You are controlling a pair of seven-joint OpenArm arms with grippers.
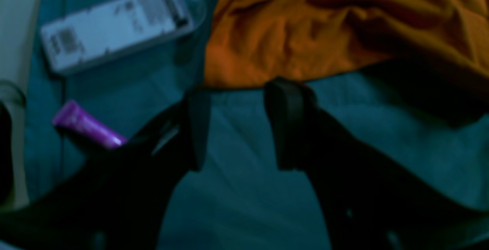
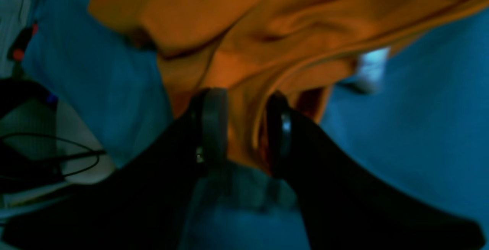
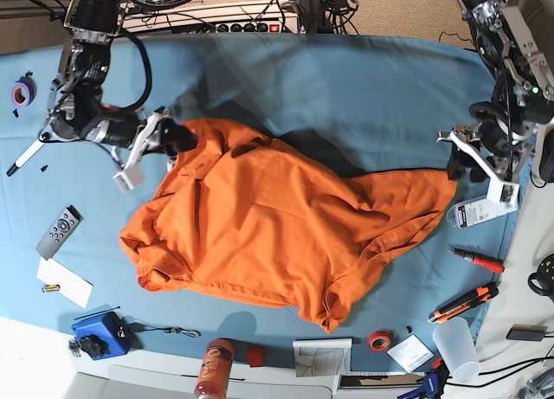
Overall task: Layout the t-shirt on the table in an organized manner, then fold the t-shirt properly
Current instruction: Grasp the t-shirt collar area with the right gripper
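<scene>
The right gripper point(image 2: 244, 128) hangs part open over a bunched fold of the t-shirt point(image 3: 268, 234) near the collar, probably so that edge can be drawn out flat. Its arm reaches in low from the far corner of the table point(image 3: 346, 79). The left gripper point(image 1: 237, 128) stands spread with nothing between its fingers, just off the shirt's hem (bare teal cloth shows in the gap), its arm hanging at the table's other side. The shirt lies crumpled mid-table, one sleeve end stretched toward the left gripper.
</scene>
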